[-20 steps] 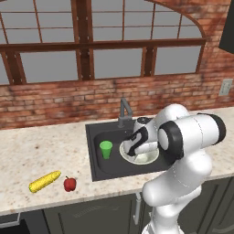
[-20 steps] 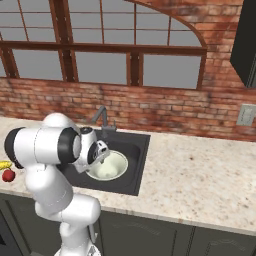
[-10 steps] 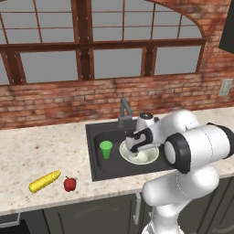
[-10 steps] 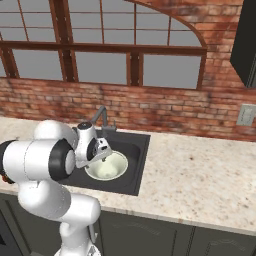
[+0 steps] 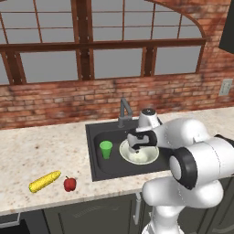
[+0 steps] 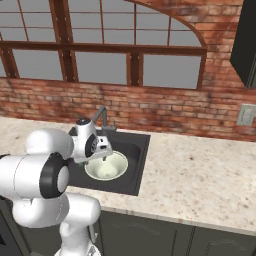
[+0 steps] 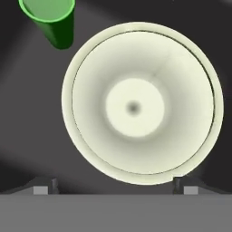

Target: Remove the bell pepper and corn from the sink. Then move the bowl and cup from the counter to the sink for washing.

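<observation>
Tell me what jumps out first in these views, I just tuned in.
The pale bowl sits upright in the dark sink, directly under the gripper, whose jaws are open and empty. The bright green cup stands beside it in the basin. On the counter left of the sink lie the corn and the red bell pepper.

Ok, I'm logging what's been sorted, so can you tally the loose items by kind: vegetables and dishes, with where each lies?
Vegetables: 2, the corn and the bell pepper, both on the counter.
Dishes: 2, the cup and the bowl, both in the sink.
Total: 4
</observation>
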You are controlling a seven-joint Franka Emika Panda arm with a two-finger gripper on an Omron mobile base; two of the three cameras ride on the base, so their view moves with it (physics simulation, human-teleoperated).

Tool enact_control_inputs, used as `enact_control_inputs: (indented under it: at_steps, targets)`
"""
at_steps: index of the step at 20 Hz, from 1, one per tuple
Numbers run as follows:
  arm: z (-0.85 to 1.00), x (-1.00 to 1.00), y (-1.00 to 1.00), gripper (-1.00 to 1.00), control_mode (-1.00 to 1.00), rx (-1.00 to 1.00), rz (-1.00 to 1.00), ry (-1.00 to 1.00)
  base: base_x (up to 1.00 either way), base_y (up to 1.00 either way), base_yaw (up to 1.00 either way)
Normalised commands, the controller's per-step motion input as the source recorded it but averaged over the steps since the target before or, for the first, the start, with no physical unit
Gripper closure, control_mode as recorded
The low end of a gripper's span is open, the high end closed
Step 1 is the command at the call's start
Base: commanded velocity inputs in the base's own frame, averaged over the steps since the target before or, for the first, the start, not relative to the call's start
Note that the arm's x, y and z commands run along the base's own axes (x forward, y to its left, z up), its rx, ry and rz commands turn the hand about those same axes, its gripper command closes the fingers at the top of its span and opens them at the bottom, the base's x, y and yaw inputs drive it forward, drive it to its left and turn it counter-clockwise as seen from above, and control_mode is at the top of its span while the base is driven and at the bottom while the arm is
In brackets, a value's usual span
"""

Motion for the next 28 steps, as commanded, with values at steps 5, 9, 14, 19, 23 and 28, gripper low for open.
enact_control_inputs:
  at_steps: [5,9,14,19,23,28]
  targets:
    - [0.25,-0.13,-0.04,-1.00,-1.00,0.05,-0.20,0.00,0.00,0.00,0.00]
    - [0.25,-0.18,-0.07,-1.00,-1.00,0.08,-0.17,0.00,0.00,0.00,0.00]
    - [0.22,-0.19,-0.05,-1.00,-1.00,0.10,-0.13,0.00,0.00,0.00,0.00]
    - [0.15,-0.17,-0.01,-1.00,-1.00,0.07,-0.11,0.00,0.00,0.00,0.00]
    - [0.08,-0.13,0.00,-1.00,-1.00,0.01,-0.09,0.00,0.00,0.00,0.00]
    - [0.06,-0.11,0.00,-1.00,-1.00,0.00,-0.06,0.00,0.00,0.00,0.00]
